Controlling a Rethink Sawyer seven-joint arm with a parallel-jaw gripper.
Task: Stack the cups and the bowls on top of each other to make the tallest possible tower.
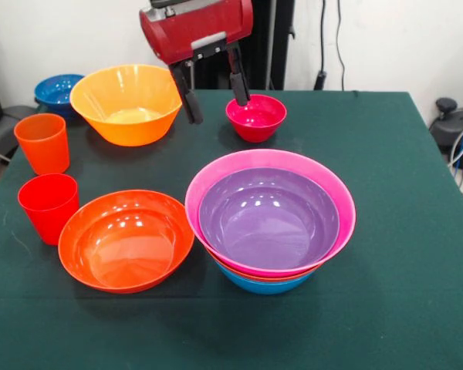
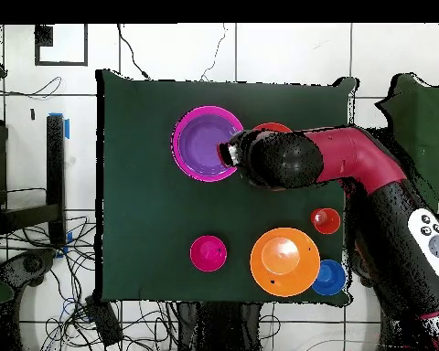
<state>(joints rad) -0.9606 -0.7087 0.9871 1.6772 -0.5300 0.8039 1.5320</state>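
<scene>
My gripper (image 1: 218, 109) hangs open and empty above the table's near side, between the tower and the wide red-orange bowl. The tower (image 1: 270, 223) stands near the front: the purple bowl (image 1: 266, 220) sits in the large pink bowl (image 1: 328, 196), over a red-orange rim and the medium blue bowl (image 1: 262, 284). A wide red-orange bowl (image 1: 126, 239) sits to its left. The ribbed orange cup (image 1: 42, 142) and the smooth red cup (image 1: 49, 206) stand at the left. The small blue bowl (image 1: 58, 92) is at the far left corner.
In the overhead view the arm (image 2: 287, 160) covers the gripper and most of the loose red-orange bowl (image 2: 272, 127), beside the tower (image 2: 207, 143). The table to the right of the tower in the front view holds nothing. Cables and a chair lie beyond the table edges.
</scene>
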